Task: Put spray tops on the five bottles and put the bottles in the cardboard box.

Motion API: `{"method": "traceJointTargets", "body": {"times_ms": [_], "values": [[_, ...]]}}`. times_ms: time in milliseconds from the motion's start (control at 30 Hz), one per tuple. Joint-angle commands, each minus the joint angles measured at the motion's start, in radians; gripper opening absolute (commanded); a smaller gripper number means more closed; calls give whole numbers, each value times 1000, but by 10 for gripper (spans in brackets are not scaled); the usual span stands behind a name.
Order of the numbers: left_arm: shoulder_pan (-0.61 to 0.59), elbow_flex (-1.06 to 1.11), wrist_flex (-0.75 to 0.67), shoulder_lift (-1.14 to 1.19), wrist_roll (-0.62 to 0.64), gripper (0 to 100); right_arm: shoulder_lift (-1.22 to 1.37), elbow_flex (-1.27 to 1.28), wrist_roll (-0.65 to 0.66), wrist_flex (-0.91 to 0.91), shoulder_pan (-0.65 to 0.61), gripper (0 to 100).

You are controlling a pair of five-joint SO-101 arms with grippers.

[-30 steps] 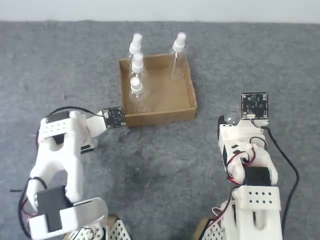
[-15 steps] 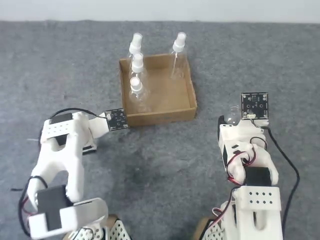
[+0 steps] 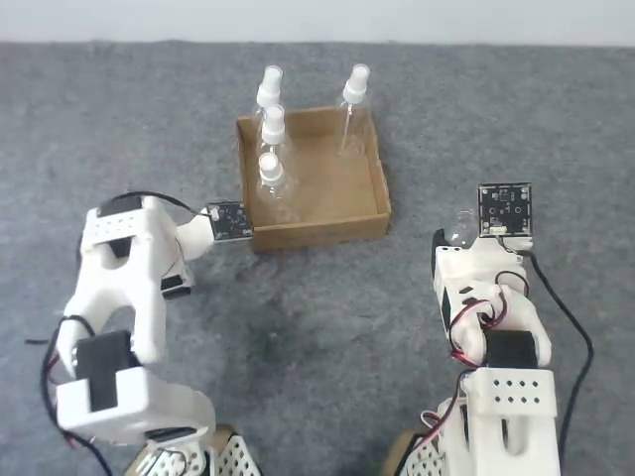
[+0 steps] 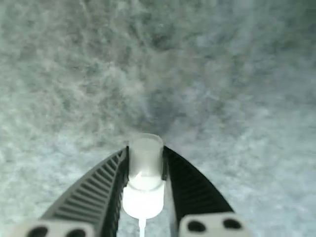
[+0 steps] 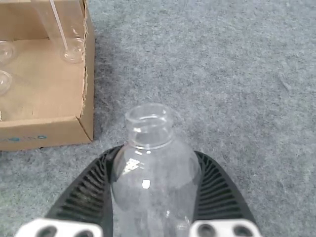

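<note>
My left gripper [image 4: 144, 153] is shut on a white spray top [image 4: 144, 170], which lies on the grey carpet. In the high view the left arm [image 3: 124, 273] sits left of the cardboard box [image 3: 369, 213]. A clear bottle [image 5: 150, 168] with an open neck stands upright in my right gripper [image 5: 154, 155], whose fingers are shut around its body. From above, that bottle's mouth [image 3: 459, 226] lies right of the box, in front of the right arm [image 3: 491, 297]. Several bottles with spray tops [image 3: 270, 169] stand in the box.
The box's near corner [image 5: 81, 121] lies close to the held bottle in the right wrist view. Grey carpet [image 3: 327, 317] covers the table between the arms and in front of the box. A pale wall runs along the far edge.
The left arm has turned its gripper slightly and closed it on the spray top. The right arm and its bottle have stayed still.
</note>
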Motion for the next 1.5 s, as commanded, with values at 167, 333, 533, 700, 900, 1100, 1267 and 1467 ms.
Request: {"method": "traceJointTargets", "body": {"times_ms": [167,333,533,700,900,1100,1267,1467], "values": [[3,-74,104,-137,173,13,-27,-17,21,-18,8,50],[-3,-48,109,-222,410,13,-27,-17,18,-16,7,49],[3,54,104,-315,506,13,-28,-15,15,-16,10,48],[-2,99,103,-408,652,13,-28,-23,20,21,4,48],[-3,104,103,-528,882,13,-28,-23,18,24,4,48],[-2,105,15,-594,1122,13,-30,-23,17,25,4,48],[15,151,-48,-631,1231,12,-30,-23,21,25,4,48],[41,257,-114,-760,1300,12,-30,-23,21,27,4,48]]}}
